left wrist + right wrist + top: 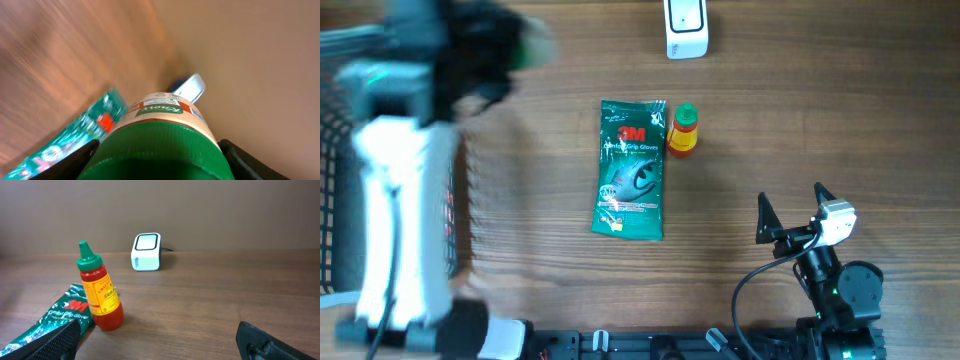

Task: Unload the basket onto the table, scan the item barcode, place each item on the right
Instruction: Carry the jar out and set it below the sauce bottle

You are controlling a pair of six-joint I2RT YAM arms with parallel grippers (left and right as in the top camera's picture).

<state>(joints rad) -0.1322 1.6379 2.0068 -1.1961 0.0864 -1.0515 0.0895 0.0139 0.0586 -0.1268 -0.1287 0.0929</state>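
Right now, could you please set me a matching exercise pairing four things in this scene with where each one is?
Things:
1. 3M gloves packet
2. red sauce bottle
3. white barcode scanner
4. Knorr jar

Places:
A. gripped in the left tool
B. upright beside the packet's corner
C. lying flat in the middle of the table
D. at the table's far edge

Pairs: 1-C, 2-B, 3-D, 4-A.

The left arm [395,190] stretches forward, motion-blurred. The left gripper [160,162] is clamped around a green-capped jar [165,117]. The right gripper [794,208] sits near its base, jaws spread wide.
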